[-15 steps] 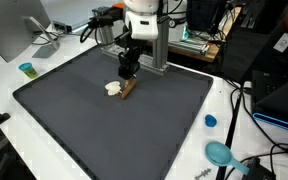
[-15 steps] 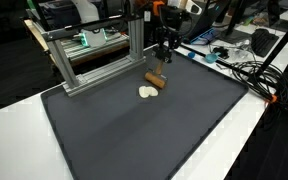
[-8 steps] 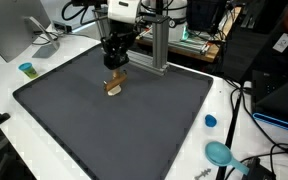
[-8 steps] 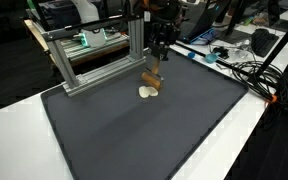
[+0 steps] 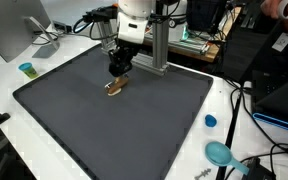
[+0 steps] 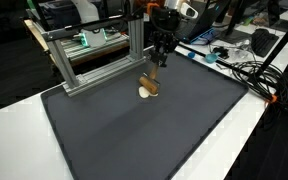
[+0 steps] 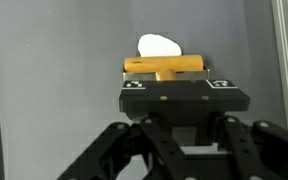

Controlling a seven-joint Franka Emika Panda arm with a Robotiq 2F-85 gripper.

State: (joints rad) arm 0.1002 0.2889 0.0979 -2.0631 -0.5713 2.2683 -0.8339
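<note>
gripping a wooden piece (image 7: 164,66), the fingers (image 5: 119,68) hide their own tips. a white scrap (image 7: 159,46) sits partly hidden behind it on the dark surface (image 5: 134,130).

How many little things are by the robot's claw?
2. A wooden piece is held by the gripper. A white piece lies on the mat just beyond it. None seem hidden.

Mat (image 5: 134,130) lies under my gripper (image 5: 119,75); frame (image 5: 157,50) stands just beside it; cup (image 5: 26,69) and cap (image 5: 210,121) sit well apart from it.
</note>
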